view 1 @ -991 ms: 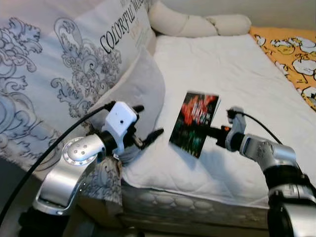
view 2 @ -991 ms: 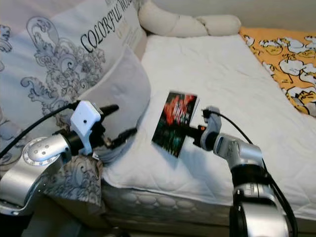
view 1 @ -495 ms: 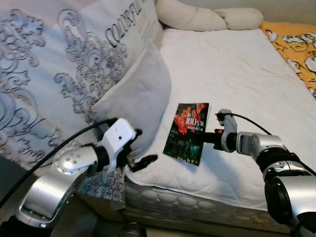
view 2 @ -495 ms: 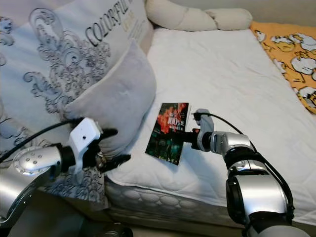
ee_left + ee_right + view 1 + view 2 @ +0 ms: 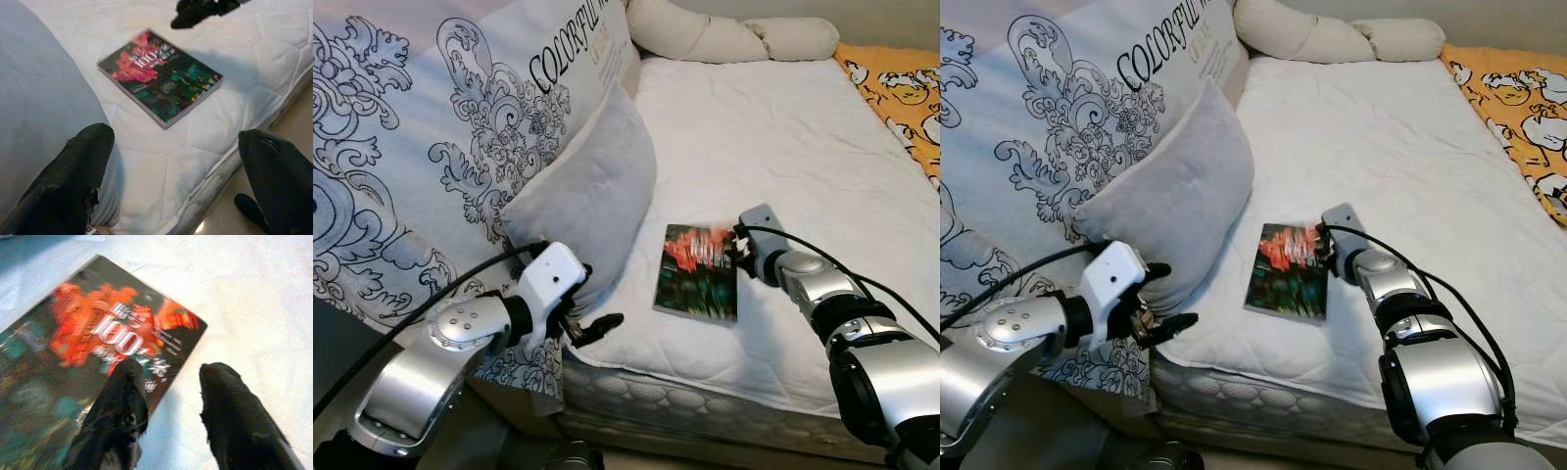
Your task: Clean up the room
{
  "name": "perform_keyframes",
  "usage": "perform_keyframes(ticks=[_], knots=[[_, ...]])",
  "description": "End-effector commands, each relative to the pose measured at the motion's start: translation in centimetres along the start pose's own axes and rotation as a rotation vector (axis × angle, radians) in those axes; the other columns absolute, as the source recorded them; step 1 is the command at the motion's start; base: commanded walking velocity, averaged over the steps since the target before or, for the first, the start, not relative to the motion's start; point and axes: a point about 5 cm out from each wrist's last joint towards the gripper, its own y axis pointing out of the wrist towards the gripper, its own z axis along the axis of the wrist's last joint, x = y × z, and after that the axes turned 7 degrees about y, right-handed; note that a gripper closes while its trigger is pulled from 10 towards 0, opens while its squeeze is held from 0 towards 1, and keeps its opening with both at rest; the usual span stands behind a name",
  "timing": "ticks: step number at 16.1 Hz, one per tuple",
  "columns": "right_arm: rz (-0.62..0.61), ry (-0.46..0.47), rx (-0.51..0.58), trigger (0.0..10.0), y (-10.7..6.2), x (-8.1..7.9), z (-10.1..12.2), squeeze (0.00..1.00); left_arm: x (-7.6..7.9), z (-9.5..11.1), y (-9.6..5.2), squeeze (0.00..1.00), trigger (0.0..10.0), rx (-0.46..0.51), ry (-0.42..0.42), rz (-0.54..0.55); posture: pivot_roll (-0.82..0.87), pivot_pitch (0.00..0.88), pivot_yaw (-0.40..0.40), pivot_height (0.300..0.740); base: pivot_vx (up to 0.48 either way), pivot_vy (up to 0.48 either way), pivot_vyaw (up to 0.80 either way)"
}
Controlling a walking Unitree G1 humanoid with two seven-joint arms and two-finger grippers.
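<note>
- Glossy red-and-green paperback book (image 5: 696, 284) lying flat, cover up, on the white quilted mattress (image 5: 783, 147), near its front edge and just beside the grey cushion (image 5: 587, 201).
- Right gripper (image 5: 168, 396) at the book's far corner, fingers parted, one fingertip over the cover and the other over the mattress; looks free of the book, though contact cannot be ruled out.
- Left gripper (image 5: 176, 166) hovering low off the mattress's front edge beside the cushion, fingers wide apart, holding nothing, pointed at the book.
- Likely light and fairly stiff, but thin enough to flex if held by one corner; slick cover probably slippery between hard fingertips.
- Best taken at the spine or a long edge, one finger above and one beneath; soft mattress should let a finger press down and slide under.
- Risk of pages fanning open if pinched at the open edge.
- Large patterned pillow (image 5: 421, 147) propped behind the cushion, well apart from the book.
</note>
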Motion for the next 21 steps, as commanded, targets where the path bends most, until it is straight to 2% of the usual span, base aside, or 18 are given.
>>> perform_keyframes(ticks=[1,2,3,4,5,6,8,9,10,12,14,19,21], knots=[[-0.015,0.008,0.028,10.0,-0.1,0.4,0.6,1.00,-0.2,0.4,-0.1,0.00,10.0,-0.002,0.020,0.018,0.13,0.000,0.043,0.740,0.000,0.000,0.00],[-0.015,0.014,0.071,10.0,-0.1,0.4,1.1,1.00,-0.2,0.3,-0.2,0.00,10.0,-0.005,0.020,0.021,0.13,0.000,0.043,0.740,0.000,0.000,0.00],[0.017,-0.027,0.082,10.0,-0.1,0.1,1.4,1.00,-0.2,0.3,-0.2,0.00,10.0,-0.006,0.017,0.020,0.13,0.000,0.041,0.740,0.000,0.000,0.00],[0.063,-0.018,0.083,10.0,-0.1,-0.3,1.5,1.00,-0.2,0.3,-0.2,0.00,10.0,-0.007,0.016,0.018,0.13,0.000,0.039,0.740,0.000,0.000,0.00],[0.221,0.002,0.068,10.0,0.0,-1.7,1.4,1.00,-0.1,0.2,-0.2,0.00,10.0,-0.007,0.011,0.011,0.12,0.000,0.038,0.740,0.000,0.000,0.00],[0.403,-0.053,-0.010,10.0,0.0,-3.2,0.3,1.00,-0.1,0.2,-0.1,0.00,10.0,-0.008,0.008,0.004,0.12,0.000,0.038,0.740,0.000,0.000,0.00],[0.604,-0.153,-0.135,10.0,-0.4,-4.5,-1.6,1.00,-0.1,0.0,-0.1,0.00,10.0,-0.015,0.004,-0.014,0.11,0.000,0.041,0.740,0.000,0.000,0.00],[0.718,-0.192,-0.234,10.0,-0.9,-4.8,-3.2,1.00,0.0,-0.2,-0.1,0.00,10.0,-0.030,0.008,-0.034,0.10,0.000,0.046,0.740,0.000,0.000,0.00],[0.759,-0.215,-0.336,10.0,-1.3,-4.8,-5.0,1.00,0.0,-0.3,0.0,0.00,10.0,-0.036,0.010,-0.039,0.10,0.000,0.050,0.740,0.000,0.000,0.00],[0.733,-0.249,-0.388,10.0,-1.4,-4.9,-6.5,1.00,0.0,-0.2,0.0,0.00,10.0,-0.037,0.010,-0.043,0.10,0.000,0.052,0.740,0.000,0.000,0.00],[0.654,-0.267,-0.399,10.0,-1.3,-4.8,-7.7,1.00,0.0,-0.3,0.0,0.00,10.0,-0.045,0.013,-0.045,0.10,0.000,0.051,0.740,0.000,0.000,0.00],[0.611,-0.280,-0.368,10.0,-1.1,-4.2,-7.2,1.00,-0.2,-0.4,-0.1,0.00,10.0,-0.052,0.013,-0.048,0.10,0.000,0.051,0.740,0.000,0.000,0.00],[0.657,-0.231,-0.313,10.0,-1.2,-4.2,-6.2,1.00,-0.4,-0.4,0.0,0.00,10.0,-0.049,0.011,-0.042,0.09,0.000,0.045,0.740,0.000,0.000,0.00]])
